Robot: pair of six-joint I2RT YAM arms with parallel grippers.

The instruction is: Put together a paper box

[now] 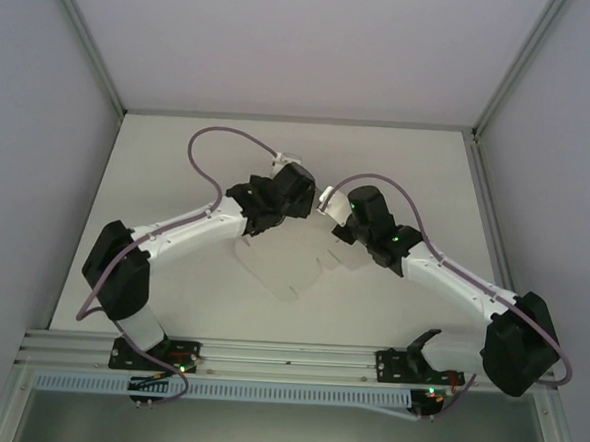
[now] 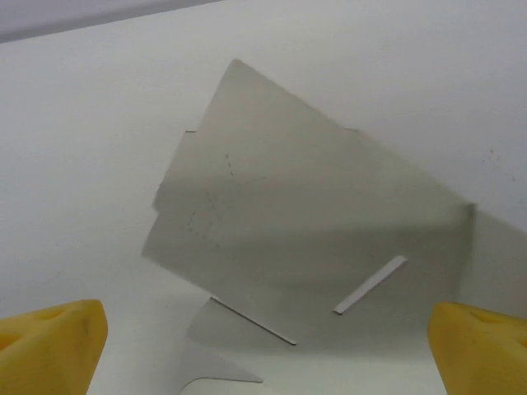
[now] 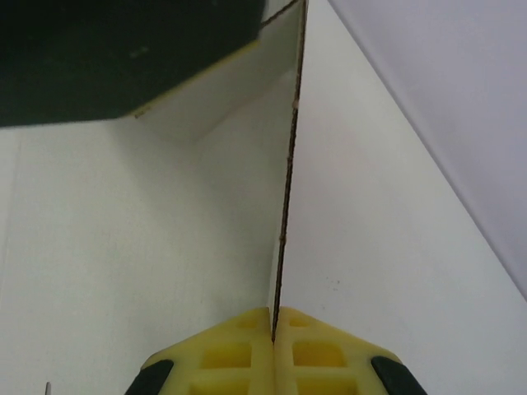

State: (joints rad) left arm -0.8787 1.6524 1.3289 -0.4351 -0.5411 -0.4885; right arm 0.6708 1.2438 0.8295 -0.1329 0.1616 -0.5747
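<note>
The paper box (image 1: 290, 265) is a thin white-grey die-cut sheet lying mid-table, with one flap (image 1: 327, 199) raised between the two grippers. My right gripper (image 3: 273, 329) is shut on that flap, whose edge (image 3: 288, 164) runs straight up from the yellow pads. In the top view the right gripper (image 1: 340, 210) sits at the sheet's far right corner. My left gripper (image 1: 282, 192) hovers just left of it, open wide, its yellow fingertips (image 2: 51, 341) far apart. Between them lies a tilted grey panel (image 2: 305, 206) with a narrow slot (image 2: 370, 284). The left gripper (image 2: 265, 350) holds nothing.
White table (image 1: 179, 154) inside an enclosure with grey walls and aluminium posts (image 1: 85, 48). A metal rail (image 1: 287, 356) with the arm bases runs along the near edge. Purple cables (image 1: 204, 145) loop over each arm. The left gripper's black body (image 3: 115, 49) hangs close ahead of the right wrist camera.
</note>
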